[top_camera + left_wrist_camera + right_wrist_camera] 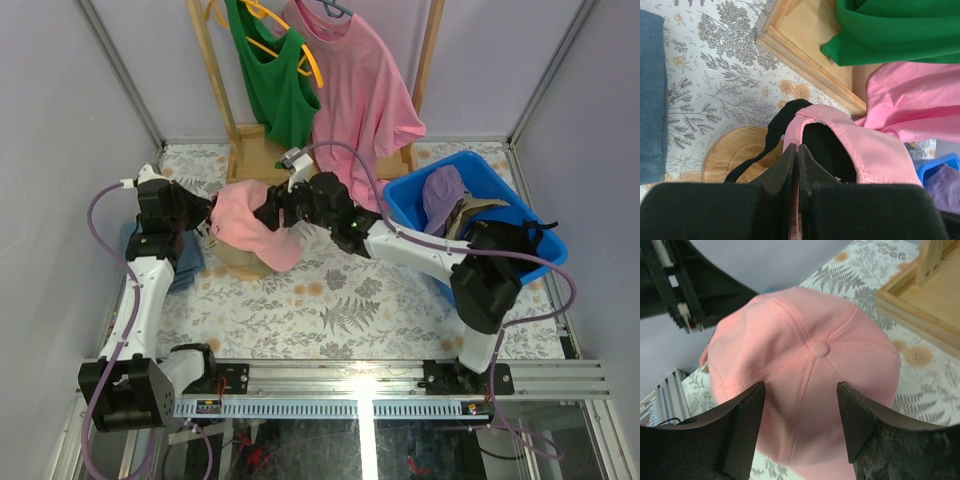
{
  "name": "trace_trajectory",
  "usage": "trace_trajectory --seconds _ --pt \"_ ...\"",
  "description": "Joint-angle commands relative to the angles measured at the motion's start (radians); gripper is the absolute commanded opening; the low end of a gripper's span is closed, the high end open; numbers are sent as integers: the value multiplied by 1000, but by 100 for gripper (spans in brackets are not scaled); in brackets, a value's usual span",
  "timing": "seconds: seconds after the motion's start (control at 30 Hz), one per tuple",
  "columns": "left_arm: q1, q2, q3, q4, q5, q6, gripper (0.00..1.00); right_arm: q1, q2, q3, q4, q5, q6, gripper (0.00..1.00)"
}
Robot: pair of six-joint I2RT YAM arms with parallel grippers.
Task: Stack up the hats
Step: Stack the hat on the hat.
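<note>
The left gripper (797,150) is pressed together on the rear rim of the pink cap (250,225), seemingly steadying it while the crown settles over the black cap (785,117) on the round wooden stand (732,152). The pink cap sits at the left of the desk between both arms. Just right of it, the right gripper (802,390) hangs spread, jaws either side of the crown, probably to straighten it. Far right, the lavender cap (440,197) and tan cap (478,212) wait in the blue bin (400,195)
</note>
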Motion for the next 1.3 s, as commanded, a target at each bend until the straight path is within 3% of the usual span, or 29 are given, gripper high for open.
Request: trace_trajectory --seconds 0.0,0.23,0.4,0.47,0.7,0.97,1.27 --pt "9 8 4 75 79 4 0 28 -163 -149 104 179 61 69" --pt "19 21 -10 99 103 -16 0 28 -342 -392 213 297 180 73" --pt "24 20 -10 99 110 -23 0 27 -379 -563 345 325 299 90" --pt "25 17 -12 101 112 -27 0 24 -370 -644 452 308 380 92" --pt "26 20 -17 104 124 -38 0 10 -205 -835 873 246 655 94" --pt "26 16 -25 109 128 -42 0 6 91 -876 1281 247 887 100" --pt "25 17 -24 109 130 -42 0 5 244 -815 1358 251 969 100"
